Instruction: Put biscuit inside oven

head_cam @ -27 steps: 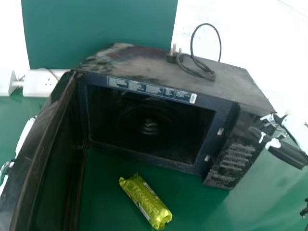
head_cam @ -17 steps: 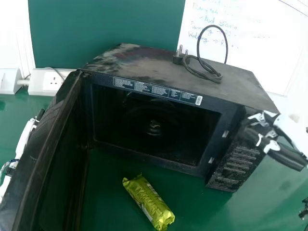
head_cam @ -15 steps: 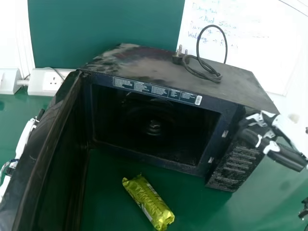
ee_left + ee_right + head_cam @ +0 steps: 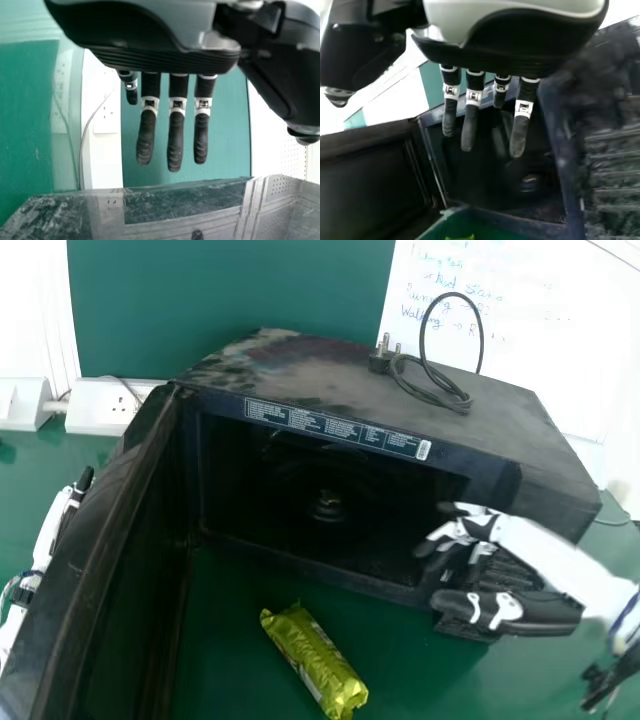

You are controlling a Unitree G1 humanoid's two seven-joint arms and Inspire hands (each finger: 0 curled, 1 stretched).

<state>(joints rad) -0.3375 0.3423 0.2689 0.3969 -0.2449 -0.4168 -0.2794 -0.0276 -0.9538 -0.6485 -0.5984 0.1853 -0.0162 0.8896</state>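
In the head view a yellow-green biscuit packet (image 4: 315, 660) lies on the green table before the black oven (image 4: 330, 580), whose door (image 4: 110, 550) stands wide open at the left. My right hand (image 4: 485, 570) is in front of the oven's control panel, above and to the right of the packet, fingers extended and holding nothing. The right wrist view has my right hand (image 4: 470, 120) with straight fingers before the oven's cavity (image 4: 505, 175). My left hand (image 4: 65, 510) is beyond the door at the left; in the left wrist view the left hand (image 4: 175, 130) has straight, empty fingers.
A power cable with its plug (image 4: 382, 355) lies on the oven's top. White wall sockets (image 4: 105, 405) are behind at the left, and a whiteboard (image 4: 500, 325) stands behind at the right. The open door is between my left hand and the packet.
My right hand has moved left and down, from beside the oven's right side to before its control panel. The head view has shifted slightly. The packet still lies in its place.
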